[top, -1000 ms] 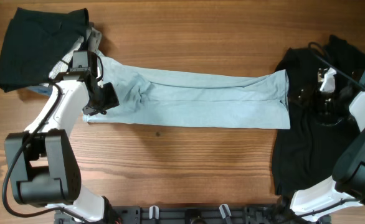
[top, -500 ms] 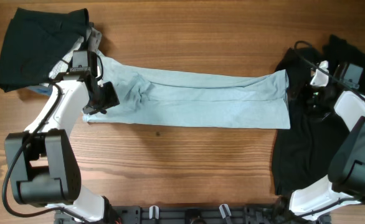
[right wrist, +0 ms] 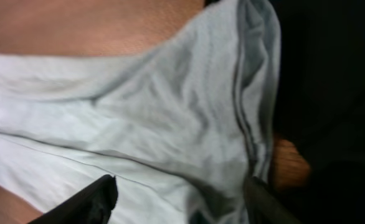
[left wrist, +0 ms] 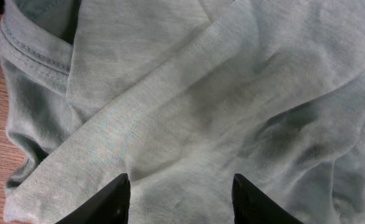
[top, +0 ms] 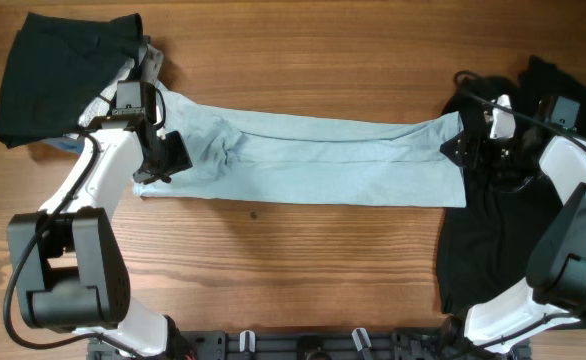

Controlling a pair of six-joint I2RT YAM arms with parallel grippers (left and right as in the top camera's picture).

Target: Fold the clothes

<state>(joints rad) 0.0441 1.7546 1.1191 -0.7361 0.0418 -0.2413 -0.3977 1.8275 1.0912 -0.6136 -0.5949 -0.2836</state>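
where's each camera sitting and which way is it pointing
Overhead: above the table, looking straight down on the blue shirt, left black shirt and right black shirt; both arms, left gripper and right gripper show.
Left wrist: on the left arm, looking past its open fingers at creased blue shirt.
Right wrist: on the right arm, looking past its open fingers at the blue shirt's hem.
Shared: all see the blue shirt.

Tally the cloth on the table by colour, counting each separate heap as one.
Pale blue shirt: 1
Black heaps: 2, the left heap and the right heap
Total: 3
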